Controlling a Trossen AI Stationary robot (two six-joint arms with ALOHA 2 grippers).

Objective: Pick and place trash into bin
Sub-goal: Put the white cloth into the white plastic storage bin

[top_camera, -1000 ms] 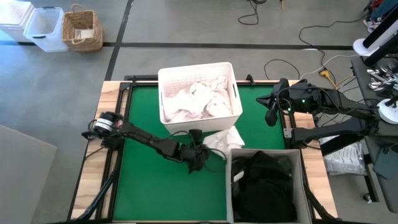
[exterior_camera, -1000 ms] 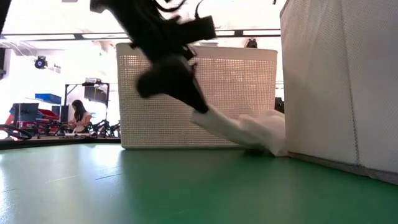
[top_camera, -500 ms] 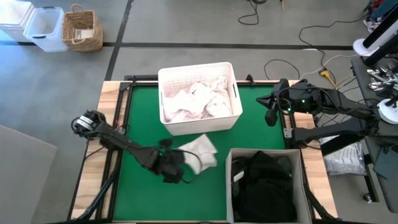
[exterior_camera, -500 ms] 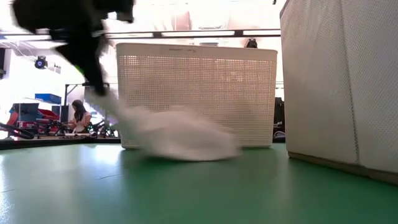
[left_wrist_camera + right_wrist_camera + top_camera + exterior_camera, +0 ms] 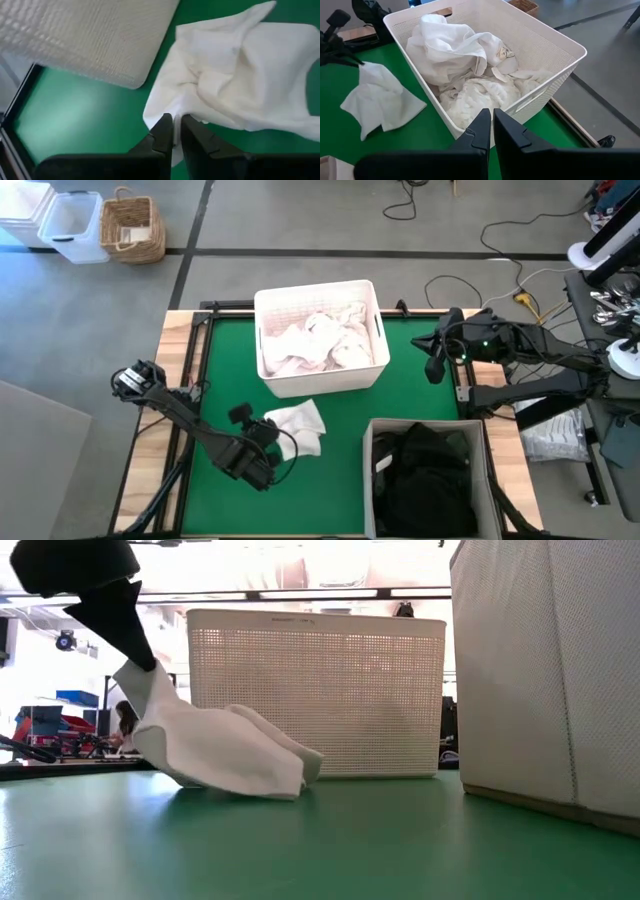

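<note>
On the green mat, at 7 o'clock from the white tub: one loose sheet, entry as follows.

White sheet point(image 5: 298, 428): soft, crumpled, mostly resting on the mat; one edge raised off the surface in the low view point(image 5: 215, 748). Separate from the tub, just in front of it.

Left gripper point(image 5: 268, 448): at the sheet's 8 o'clock edge, fingers point(image 5: 163, 131) clenched together on a pinch of the white sheet point(image 5: 235, 75), as the left wrist view shows. Arm reaches in from the table's 9 o'clock side.

White tub point(image 5: 266, 315): perforated plastic basket at 12 o'clock on the mat, upright, holding a heap of white sheets point(image 5: 318, 340). Right wrist view shows the same heap point(image 5: 465, 65) piled against the tub wall point(image 5: 540, 42).

Grey fabric bin point(image 5: 370, 470): at 5 o'clock on the mat, open-topped, filled with dark cloth garments point(image 5: 425, 475). Its mesh side point(image 5: 540, 670) fills the low view's right edge.

Green mat point(image 5: 225, 380): covers the table centre, bordered by a black frame and wooden table edge point(image 5: 172, 350).

Right gripper point(image 5: 434, 366): at 3 o'clock, above the mat's edge, well apart from the sheet; fingers point(image 5: 481, 131) pressed together, holding nothing.

Surroundings: wicker basket point(image 5: 132, 227) and clear plastic box point(image 5: 72, 225) on the floor at 10 o'clock; cables point(image 5: 480, 280) on the floor at 2 o'clock.
</note>
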